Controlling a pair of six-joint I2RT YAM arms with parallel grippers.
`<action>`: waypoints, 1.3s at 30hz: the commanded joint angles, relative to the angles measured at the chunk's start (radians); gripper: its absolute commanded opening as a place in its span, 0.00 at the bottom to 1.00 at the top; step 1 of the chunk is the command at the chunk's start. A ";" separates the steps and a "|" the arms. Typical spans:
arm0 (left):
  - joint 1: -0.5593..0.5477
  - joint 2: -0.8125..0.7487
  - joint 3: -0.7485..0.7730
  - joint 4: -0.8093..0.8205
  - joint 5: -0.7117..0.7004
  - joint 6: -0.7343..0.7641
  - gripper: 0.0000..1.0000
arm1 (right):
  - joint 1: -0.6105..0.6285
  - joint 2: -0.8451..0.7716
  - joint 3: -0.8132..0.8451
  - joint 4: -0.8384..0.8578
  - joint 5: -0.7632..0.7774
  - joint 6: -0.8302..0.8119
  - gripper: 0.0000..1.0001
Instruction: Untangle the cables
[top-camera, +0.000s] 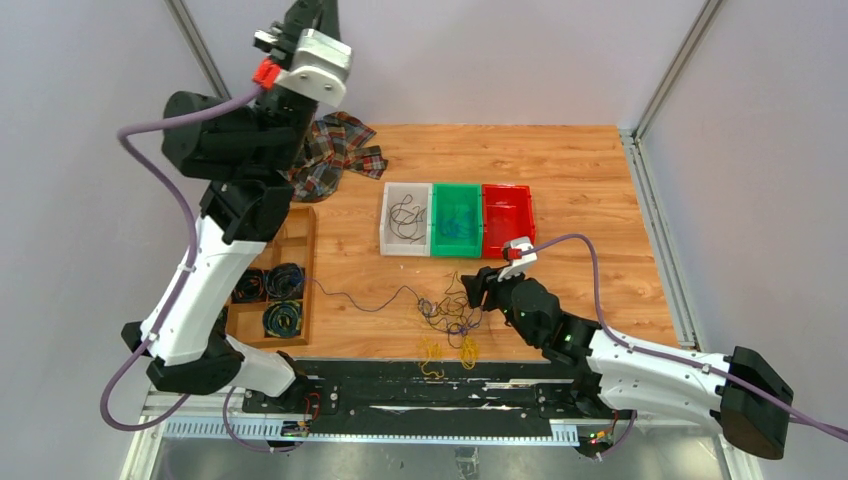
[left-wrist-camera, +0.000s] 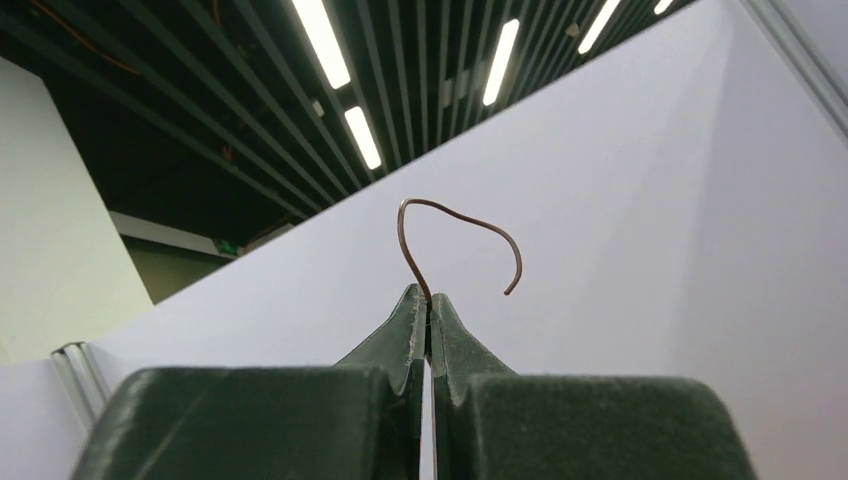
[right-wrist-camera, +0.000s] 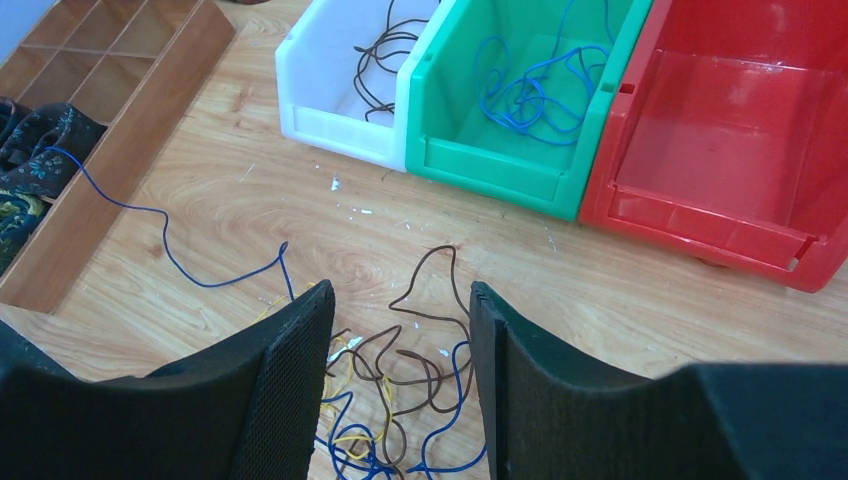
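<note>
A tangle of brown, blue and yellow cables (top-camera: 448, 318) lies on the wooden table near its front edge. My right gripper (top-camera: 472, 290) is open and empty just above it. In the right wrist view the tangle (right-wrist-camera: 395, 395) shows between my open right gripper's (right-wrist-camera: 400, 300) fingers, and a blue cable (right-wrist-camera: 180, 265) runs off to the left. My left gripper (top-camera: 300, 18) is raised high at the back left. In the left wrist view my left gripper (left-wrist-camera: 428, 300) is shut on the end of a thin brown cable (left-wrist-camera: 460, 218), which curls above the tips.
A white bin (top-camera: 407, 245) holds dark cables, a green bin (top-camera: 457, 250) holds blue cables, and a red bin (top-camera: 508, 240) is beside them. A wooden divided tray (top-camera: 308, 270) with coiled cables stands at the left. A plaid cloth (top-camera: 338, 150) lies at the back left.
</note>
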 joint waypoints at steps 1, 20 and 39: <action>0.009 0.002 -0.073 0.012 -0.038 0.006 0.01 | 0.010 -0.008 0.030 0.011 0.036 -0.007 0.53; 0.140 0.080 -0.283 0.085 -0.011 -0.020 0.01 | 0.010 -0.178 -0.041 -0.114 0.123 0.007 0.52; 0.140 0.117 -0.334 -0.099 -0.041 -0.098 0.01 | 0.010 -0.246 -0.073 -0.144 0.167 0.000 0.53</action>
